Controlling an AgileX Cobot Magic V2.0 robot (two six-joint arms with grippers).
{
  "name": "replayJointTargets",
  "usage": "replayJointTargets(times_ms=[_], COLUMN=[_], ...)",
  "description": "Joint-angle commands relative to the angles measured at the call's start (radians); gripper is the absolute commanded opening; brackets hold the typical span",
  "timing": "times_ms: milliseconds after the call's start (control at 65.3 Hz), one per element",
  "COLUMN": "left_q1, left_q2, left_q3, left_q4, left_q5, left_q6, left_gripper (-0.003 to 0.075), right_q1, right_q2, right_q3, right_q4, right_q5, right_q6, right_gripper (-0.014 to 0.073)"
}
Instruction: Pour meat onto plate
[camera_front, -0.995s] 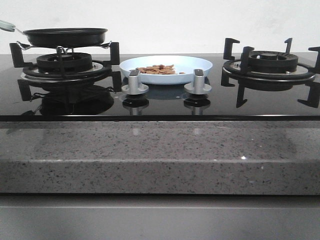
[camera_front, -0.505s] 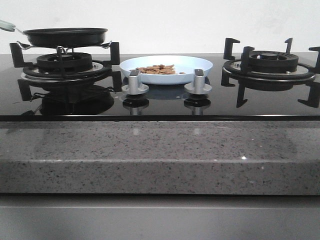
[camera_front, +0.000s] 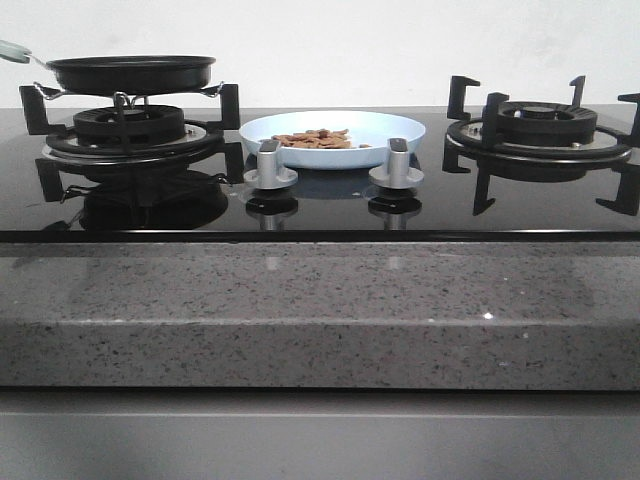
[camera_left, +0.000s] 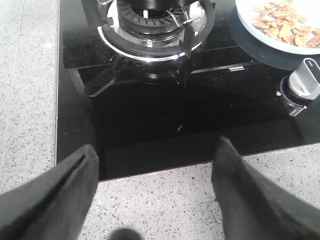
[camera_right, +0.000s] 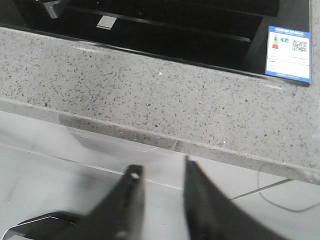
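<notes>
The pale blue plate (camera_front: 332, 137) sits on the black glass hob between the two burners, and the tan meat pieces (camera_front: 314, 139) lie heaped in it. Plate rim (camera_left: 246, 22) and meat (camera_left: 284, 24) also show in the left wrist view. The black frying pan (camera_front: 131, 73) rests on the left burner. My left gripper (camera_left: 156, 149) is open and empty above the hob's front edge and the speckled counter. My right gripper (camera_right: 161, 168) is open by a small gap and empty, out past the counter's front edge over the floor. Neither gripper shows in the front view.
Two silver knobs (camera_front: 270, 163) (camera_front: 397, 163) stand in front of the plate. The right burner grate (camera_front: 541, 127) is bare. The left burner (camera_left: 152, 22) lies beyond my left fingers. A label sticker (camera_right: 289, 53) sits on the hob corner. The granite counter edge (camera_front: 320, 300) runs along the front.
</notes>
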Motion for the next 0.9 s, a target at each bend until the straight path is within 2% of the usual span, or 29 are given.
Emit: replayJointTargets(times_ms=[0,77,199,260,796,888], left_q1=[-0.007,-0.007,-0.007,-0.007,-0.007,0.017], left_q2=[-0.002,-0.002,-0.002,-0.002,-0.016,-0.084], left_q3=[-0.026,-0.026,-0.026,-0.026,-0.016,0.025], left_q4=[-0.010,-0.010,-0.010,-0.010,-0.010,0.019], left_q5=[-0.065,-0.063,-0.063,-0.063,-0.070,-0.150], left_q6=[-0.012,-0.012,-0.012,-0.012,-0.012,-0.004], left_gripper=[0.0349,0.0227,0.0040,-0.0020,-0.0020,-0.0020], right_q1=[-0.004,-0.004,-0.004,-0.004,-0.004,-0.004], right_q2=[0.005,0.005,0.005,0.005,0.005,0.005], right_q3=[-0.024,-0.024,-0.024,-0.024,-0.024,-0.024], right_q4=[-0.008,-0.008,-0.008,-0.008,-0.008,-0.008], right_q5=[-0.055,-0.055,-0.053,-0.052,-0.052,-0.052], right_q6=[0.000,0.000,0.000,0.000,0.000,0.000], right_gripper=[0.0024,-0.0072,-0.0069,-0.0069,-0.0069,-0.0069])
